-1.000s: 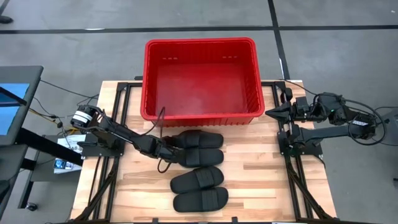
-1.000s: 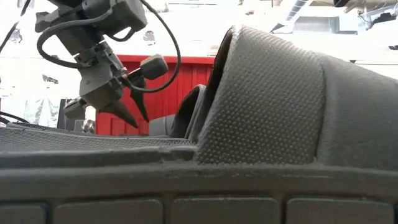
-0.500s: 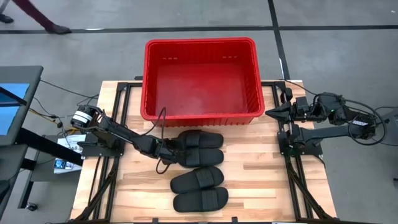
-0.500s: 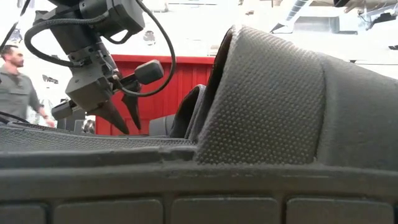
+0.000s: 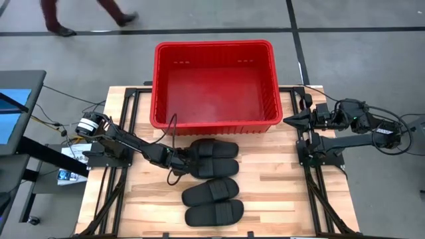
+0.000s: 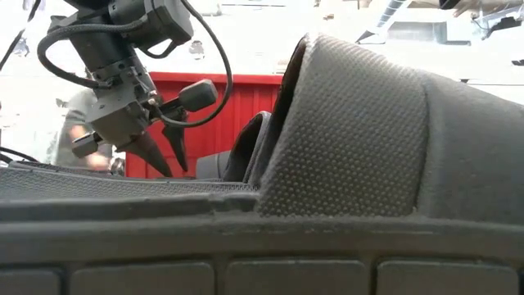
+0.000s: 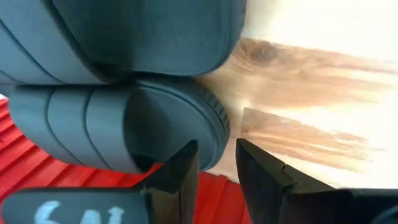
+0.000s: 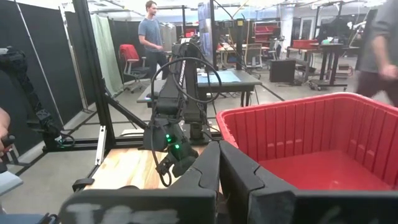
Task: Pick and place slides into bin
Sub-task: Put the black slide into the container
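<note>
Four black slides lie sole-down on the wooden table in front of the red bin (image 5: 159, 86): two side by side near the bin (image 5: 214, 149) (image 5: 214, 167), and two nearer the front edge (image 5: 210, 191) (image 5: 214, 213). My left gripper (image 5: 184, 160) is low over the table at the left ends of the two slides by the bin, fingers slightly apart with nothing between them (image 7: 216, 163) (image 6: 166, 160). Parts of two slides show in its wrist view. My right gripper (image 5: 287, 121) waits shut at the table's right edge. My left gripper has one finger (image 7: 180, 177) right beside the rounded end of a slide's sole (image 7: 205, 134), coming steeply down from the table's left. I cannot tell whether it touches. The slide lies flat on the table.
The bin also shows in the right wrist view (image 8: 311, 130) and behind the slides in the low view (image 6: 237, 98). The nearest slide (image 6: 368, 139) blocks most of the low view. Bare wood lies to the right of the slides (image 5: 279, 192). A person walks on the floor beyond the bin (image 5: 80, 13).
My left gripper has gone down a little and slightly toward the table's left, ending low at the slides' left ends, then kept still. The slides have not moved. A person has walked past behind the table.
</note>
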`<state>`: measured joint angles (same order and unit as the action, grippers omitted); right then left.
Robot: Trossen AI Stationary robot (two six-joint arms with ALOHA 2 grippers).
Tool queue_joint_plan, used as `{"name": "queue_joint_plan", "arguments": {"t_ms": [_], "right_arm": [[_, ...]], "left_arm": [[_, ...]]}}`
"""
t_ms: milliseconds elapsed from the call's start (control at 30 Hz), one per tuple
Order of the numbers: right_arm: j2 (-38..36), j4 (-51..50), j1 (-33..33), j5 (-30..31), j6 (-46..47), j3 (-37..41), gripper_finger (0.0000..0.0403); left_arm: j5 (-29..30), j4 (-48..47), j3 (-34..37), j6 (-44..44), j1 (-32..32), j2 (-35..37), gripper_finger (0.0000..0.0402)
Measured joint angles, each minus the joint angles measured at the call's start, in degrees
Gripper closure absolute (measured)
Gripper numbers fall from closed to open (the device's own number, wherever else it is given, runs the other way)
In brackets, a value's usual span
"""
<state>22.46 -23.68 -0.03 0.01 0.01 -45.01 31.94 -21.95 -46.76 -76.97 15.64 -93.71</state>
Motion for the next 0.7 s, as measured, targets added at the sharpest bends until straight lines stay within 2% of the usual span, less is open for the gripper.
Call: {"name": "queue_joint_plan", "arguments": {"t_ms": [500,700], "right_arm": [[0.0,0.0,0.0,0.0,0.0,0.0,0.0403],[0.0,0.0,0.0,0.0,0.0,0.0,0.0403]], "left_arm": [[-0.3,1.9,0.0,-0.4,-1.8,0.0,0.0301],[-3.1,1.9,0.0,-0.4,-2.0,0.0,0.0301]]}}
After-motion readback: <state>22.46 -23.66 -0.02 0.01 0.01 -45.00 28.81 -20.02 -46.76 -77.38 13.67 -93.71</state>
